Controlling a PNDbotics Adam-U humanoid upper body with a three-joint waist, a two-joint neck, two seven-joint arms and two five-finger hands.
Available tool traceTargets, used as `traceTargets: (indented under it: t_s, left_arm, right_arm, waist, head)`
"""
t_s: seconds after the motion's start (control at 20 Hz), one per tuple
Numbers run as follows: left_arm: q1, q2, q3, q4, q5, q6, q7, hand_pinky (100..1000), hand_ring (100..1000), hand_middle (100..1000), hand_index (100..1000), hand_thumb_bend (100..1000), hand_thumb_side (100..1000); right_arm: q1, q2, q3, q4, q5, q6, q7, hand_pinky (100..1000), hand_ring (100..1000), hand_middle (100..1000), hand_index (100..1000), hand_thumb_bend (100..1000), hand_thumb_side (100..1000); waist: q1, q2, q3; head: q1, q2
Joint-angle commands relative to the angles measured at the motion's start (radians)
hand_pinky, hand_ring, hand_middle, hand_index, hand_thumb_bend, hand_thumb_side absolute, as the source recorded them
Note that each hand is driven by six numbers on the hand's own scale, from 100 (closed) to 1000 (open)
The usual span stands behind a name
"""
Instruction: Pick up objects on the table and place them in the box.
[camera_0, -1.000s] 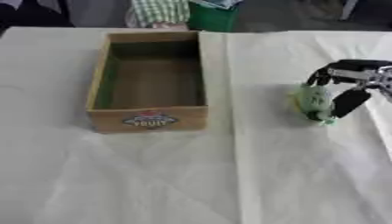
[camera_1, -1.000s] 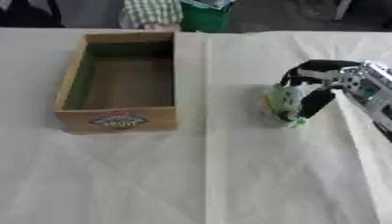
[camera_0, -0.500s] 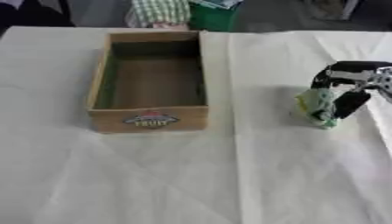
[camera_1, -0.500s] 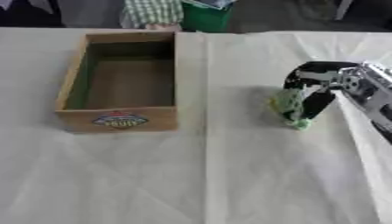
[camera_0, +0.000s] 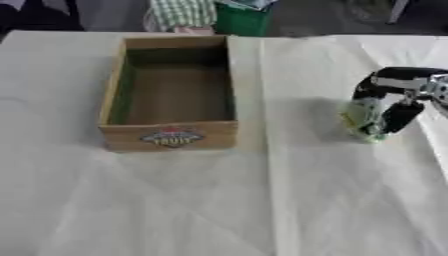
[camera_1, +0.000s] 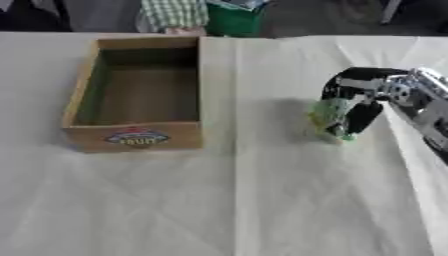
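A white cloth covers the surface (camera_0: 219, 200), and on its left half stands an open wooden box (camera_0: 169, 137) with a fruit label on its near wall and nothing visible inside. Well to the right of the box, the right hand (camera_1: 363, 92) reaches in from the right edge, its black fingers (camera_1: 360, 117) curled down around a small pale-green object (camera_1: 331, 117) low over the cloth.
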Motion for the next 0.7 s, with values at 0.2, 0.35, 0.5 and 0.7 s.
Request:
traceTargets:
  t_s: [0.2,0.35,0.5,0.7]
  left_arm:
    - [-0.003,0.021,0.003,-0.017,0.001,-0.001,-0.005,765,519,537,718,100,660]
    - [-0.003,0.023,0.000,-0.017,0.002,-0.001,-0.007,764,520,538,719,100,660]
    - [-0.001,0.025,-0.004,-0.017,0.004,0.001,-0.010,764,520,538,718,100,659]
    - [0.002,0.031,-0.011,-0.017,0.009,0.003,-0.011,761,520,537,719,100,659]
  right_arm:
    - [-0.078,-0.047,-0.063,-0.134,-0.050,0.051,-0.039,787,650,409,600,100,105]
    - [-0.149,-0.027,-0.047,-0.140,-0.026,0.061,-0.051,780,643,406,594,100,117]
    - [-0.244,0.034,-0.018,-0.101,0.017,0.049,-0.057,790,633,403,592,100,136]
    - [-0.353,0.132,0.006,0.009,0.076,0.020,-0.076,794,629,408,598,100,150]
  waist:
    - [-0.004,-0.023,-0.001]
    - [-0.006,-0.025,0.001]
    - [-0.006,-0.030,0.003]
    - [-0.007,-0.043,0.016]
  head:
    - [-0.011,0.007]
    - [-0.023,0.012]
    - [-0.038,0.016]
    - [-0.063,0.023]
